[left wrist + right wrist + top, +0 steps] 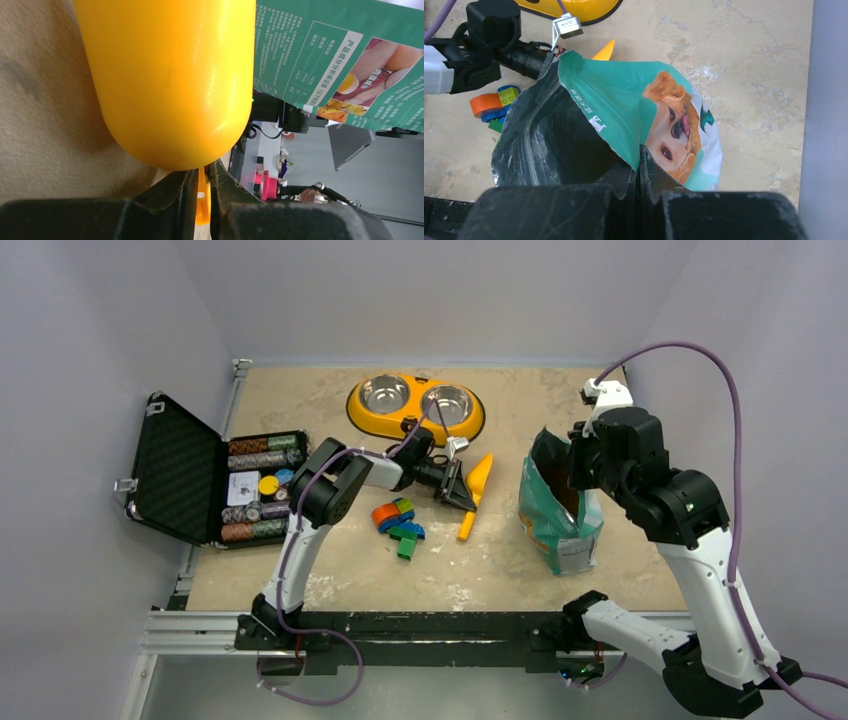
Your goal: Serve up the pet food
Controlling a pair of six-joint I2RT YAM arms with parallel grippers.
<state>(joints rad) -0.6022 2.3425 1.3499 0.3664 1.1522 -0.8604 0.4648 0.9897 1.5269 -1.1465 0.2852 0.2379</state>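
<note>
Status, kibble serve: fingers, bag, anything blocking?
Left fingers clamp scoop handle. Right fingers pinch bag rim, bag open, upright. Bowls look empty; kibble visible in bag. Blocks left of scoop, none between scoop and bag.

Beige table point(300, 400) bears feeder point(416, 407), chip case point(180, 475), blocks point(398, 522), scoop point(474, 492), food bag point(560, 525).

We list, on the beige counter point(620, 570):
- one yellow twin-bowl feeder point(375, 428), far middle
- one open black case point(180, 470) holding chips, left edge
- one heap of toy blocks point(398, 522), centre
- one yellow scoop point(476, 490), with the left tool point(455, 488) at its handle
- one teal-green bag point(557, 525), upright, mouth open, with the right tool point(580, 458) at its rim
</note>
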